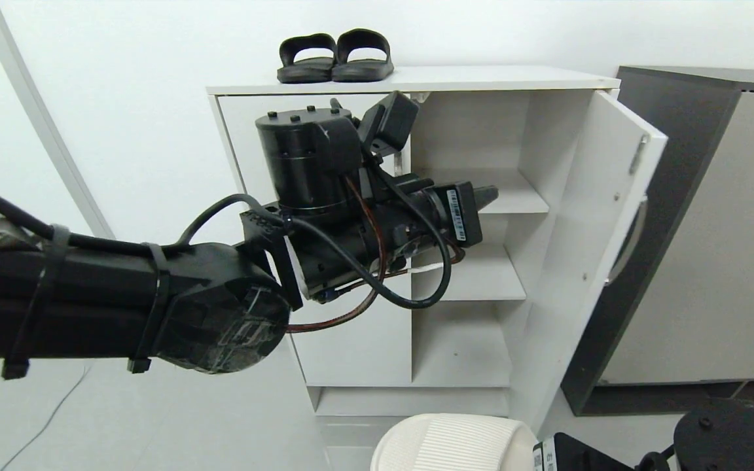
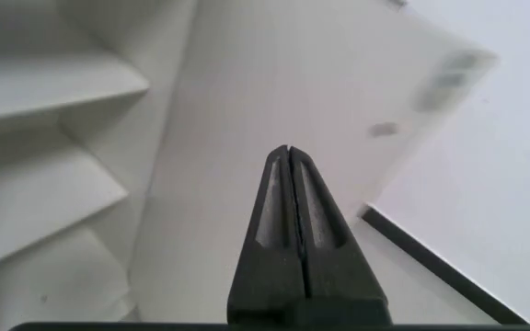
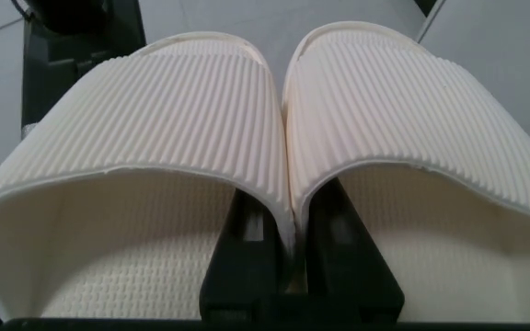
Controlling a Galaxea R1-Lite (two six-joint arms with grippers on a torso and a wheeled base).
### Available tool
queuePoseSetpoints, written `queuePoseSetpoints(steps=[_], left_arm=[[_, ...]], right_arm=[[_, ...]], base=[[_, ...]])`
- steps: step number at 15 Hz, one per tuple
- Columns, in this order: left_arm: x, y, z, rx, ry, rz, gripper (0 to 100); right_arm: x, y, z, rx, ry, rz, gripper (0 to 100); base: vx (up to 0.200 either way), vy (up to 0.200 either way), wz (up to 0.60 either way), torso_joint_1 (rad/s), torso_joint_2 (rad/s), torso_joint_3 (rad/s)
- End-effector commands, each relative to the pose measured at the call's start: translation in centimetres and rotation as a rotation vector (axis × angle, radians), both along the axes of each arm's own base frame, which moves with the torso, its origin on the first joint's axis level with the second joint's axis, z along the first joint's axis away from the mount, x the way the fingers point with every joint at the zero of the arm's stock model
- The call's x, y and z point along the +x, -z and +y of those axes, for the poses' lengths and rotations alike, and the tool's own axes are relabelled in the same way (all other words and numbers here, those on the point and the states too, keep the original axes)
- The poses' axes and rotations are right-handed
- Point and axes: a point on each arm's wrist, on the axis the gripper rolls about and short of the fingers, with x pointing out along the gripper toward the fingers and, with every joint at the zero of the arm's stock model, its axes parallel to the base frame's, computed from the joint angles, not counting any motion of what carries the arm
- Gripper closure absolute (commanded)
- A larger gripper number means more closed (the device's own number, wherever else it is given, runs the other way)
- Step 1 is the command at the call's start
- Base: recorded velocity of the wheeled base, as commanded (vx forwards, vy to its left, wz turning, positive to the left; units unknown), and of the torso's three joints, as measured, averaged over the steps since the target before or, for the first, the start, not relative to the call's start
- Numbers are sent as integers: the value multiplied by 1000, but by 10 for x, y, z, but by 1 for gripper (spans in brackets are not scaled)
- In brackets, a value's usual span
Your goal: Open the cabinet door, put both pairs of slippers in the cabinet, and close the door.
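Note:
A white cabinet stands ahead with its right door swung open; bare shelves show inside. One pair of black slippers rests on the cabinet top. My left gripper is shut on nothing, level with the upper shelf at the open compartment. In the left wrist view this gripper points at the door's inner face, shelves beside it. A pair of white ribbed slippers is low in front of the cabinet. My right gripper is shut on the two slippers' touching inner walls.
A grey cabinet stands right of the open door, close behind it. The left half of the white cabinet stays covered by its shut door. White wall and floor lie to the left, with a thin cable on the floor.

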Motion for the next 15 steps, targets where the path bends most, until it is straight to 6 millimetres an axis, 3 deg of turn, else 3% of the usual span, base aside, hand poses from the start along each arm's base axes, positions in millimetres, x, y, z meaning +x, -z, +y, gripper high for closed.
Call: queuePoseSetpoints(steps=[1,6,9,10,12,15], left_arm=[[3,7,-1,14,-6,13,100],[6,10,35,33,-159,33,100],[-16,14,77,78,-230,39,100],[-35,10,107,82,-281,17,100],[-64,6,149,60,-370,-4,100],[-118,14,193,81,-509,-13,100]], right_arm=[[1,1,1,-5,3,3,100],[2,2,1,-9,14,1,100],[16,-3,-1,16,93,-26,100],[36,-6,1,12,231,-52,100],[60,-5,7,10,394,-54,100],[81,-12,17,82,551,-13,100]], base=[[0,0,0,0,0,0],[0,0,0,0,0,0],[0,0,0,0,0,0],[0,0,0,0,0,0],[0,0,0,0,0,0],[0,0,0,0,0,0]])
